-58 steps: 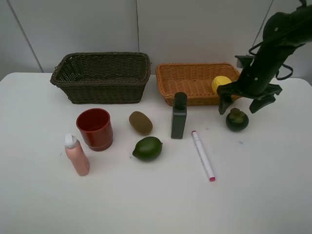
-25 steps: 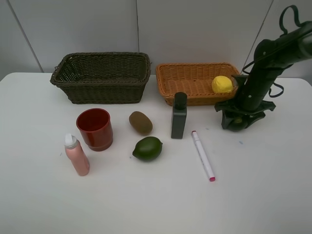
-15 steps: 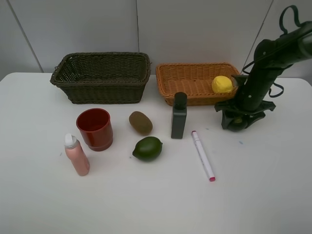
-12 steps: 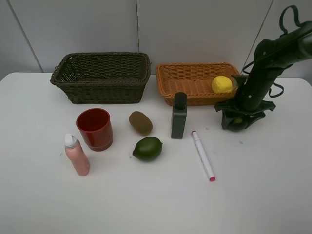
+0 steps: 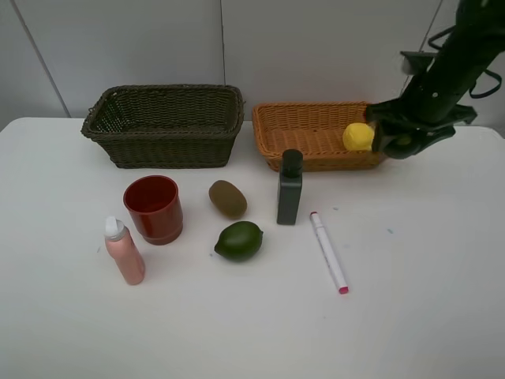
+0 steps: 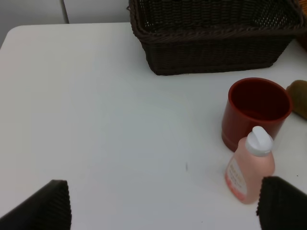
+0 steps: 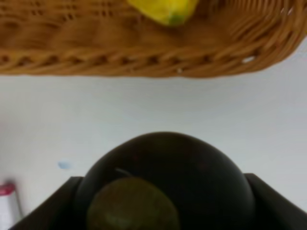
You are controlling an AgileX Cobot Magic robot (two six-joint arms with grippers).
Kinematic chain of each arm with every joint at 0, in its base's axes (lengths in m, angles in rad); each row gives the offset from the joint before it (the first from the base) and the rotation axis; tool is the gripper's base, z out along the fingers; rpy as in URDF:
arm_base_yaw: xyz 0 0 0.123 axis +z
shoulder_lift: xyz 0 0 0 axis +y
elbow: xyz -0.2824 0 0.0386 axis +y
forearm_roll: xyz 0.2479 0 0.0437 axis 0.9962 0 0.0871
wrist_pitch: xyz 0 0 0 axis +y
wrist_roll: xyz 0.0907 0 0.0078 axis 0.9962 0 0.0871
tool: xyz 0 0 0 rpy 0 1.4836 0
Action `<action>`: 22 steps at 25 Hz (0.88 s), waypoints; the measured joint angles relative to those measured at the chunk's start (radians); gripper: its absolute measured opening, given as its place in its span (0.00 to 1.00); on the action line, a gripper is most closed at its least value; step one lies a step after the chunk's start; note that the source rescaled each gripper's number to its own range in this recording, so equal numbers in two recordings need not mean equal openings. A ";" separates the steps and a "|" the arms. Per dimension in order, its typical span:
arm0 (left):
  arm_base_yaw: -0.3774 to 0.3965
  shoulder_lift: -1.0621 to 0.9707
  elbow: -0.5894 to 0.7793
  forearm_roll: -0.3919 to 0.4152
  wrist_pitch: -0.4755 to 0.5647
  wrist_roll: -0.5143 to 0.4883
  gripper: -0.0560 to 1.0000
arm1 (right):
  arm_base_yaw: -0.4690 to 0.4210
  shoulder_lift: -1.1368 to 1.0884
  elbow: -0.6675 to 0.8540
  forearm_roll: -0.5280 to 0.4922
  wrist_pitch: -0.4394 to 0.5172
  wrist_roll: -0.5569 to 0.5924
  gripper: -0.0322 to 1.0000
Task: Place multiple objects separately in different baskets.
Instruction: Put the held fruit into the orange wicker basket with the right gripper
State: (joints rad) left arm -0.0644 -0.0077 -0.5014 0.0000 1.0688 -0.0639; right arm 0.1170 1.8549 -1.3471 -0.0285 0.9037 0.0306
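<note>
The cameras are taking in 2 rectangular woven wicker baskets: 1 deep dark olive-brown basket (image 5: 166, 150) and 1 shallower orange-tan basket (image 5: 308, 107). 4 pieces of fruit are showing, each of a different kind: 1 yellow lemon (image 5: 358, 136), 1 dark green mangosteen (image 7: 192, 167), 1 green lime (image 5: 238, 240) and 1 brown kiwi (image 5: 227, 198). 4 other small items are showing as well, namely 1 red cup (image 5: 154, 209), 2 bottles, being 1 pink spray bottle (image 5: 125, 253) and 1 dark grey bottle (image 5: 289, 189), and 1 white marker (image 5: 328, 251), so the loose objects are adding up to 8.
</note>
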 joint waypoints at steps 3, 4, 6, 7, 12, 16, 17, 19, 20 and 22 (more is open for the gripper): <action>0.000 0.000 0.000 0.000 0.000 0.000 1.00 | 0.000 -0.018 -0.085 -0.001 0.043 0.000 0.63; 0.000 0.000 0.000 0.000 0.000 0.000 1.00 | 0.000 -0.019 -0.114 -0.001 0.051 0.000 0.63; 0.000 0.000 0.000 0.000 0.000 0.000 1.00 | 0.000 -0.018 -0.162 -0.001 0.058 0.000 0.63; 0.000 0.000 0.000 0.000 0.000 0.000 1.00 | 0.000 -0.017 -0.187 -0.001 0.059 0.000 0.63; 0.000 0.000 0.000 0.000 0.000 0.000 1.00 | 0.000 -0.005 -0.280 -0.001 0.045 -0.004 0.63; 0.000 0.000 0.000 0.000 0.000 0.000 1.00 | 0.014 0.104 -0.393 -0.001 0.047 -0.042 0.63; 0.000 0.000 0.000 0.000 0.000 0.000 1.00 | 0.021 0.131 -0.418 0.000 0.056 -0.045 0.63; 0.000 0.000 0.000 0.000 0.000 0.000 1.00 | 0.041 0.198 -0.471 0.000 0.077 -0.045 0.63; 0.000 0.000 0.000 0.000 0.000 0.000 1.00 | 0.053 0.230 -0.501 0.000 0.087 -0.046 0.63; 0.000 0.000 0.000 0.000 0.000 0.000 1.00 | 0.074 0.284 -0.559 0.002 0.104 -0.046 0.63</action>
State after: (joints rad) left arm -0.0644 -0.0077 -0.5014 0.0000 1.0688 -0.0639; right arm 0.1912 2.1392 -1.9065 -0.0269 1.0081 -0.0153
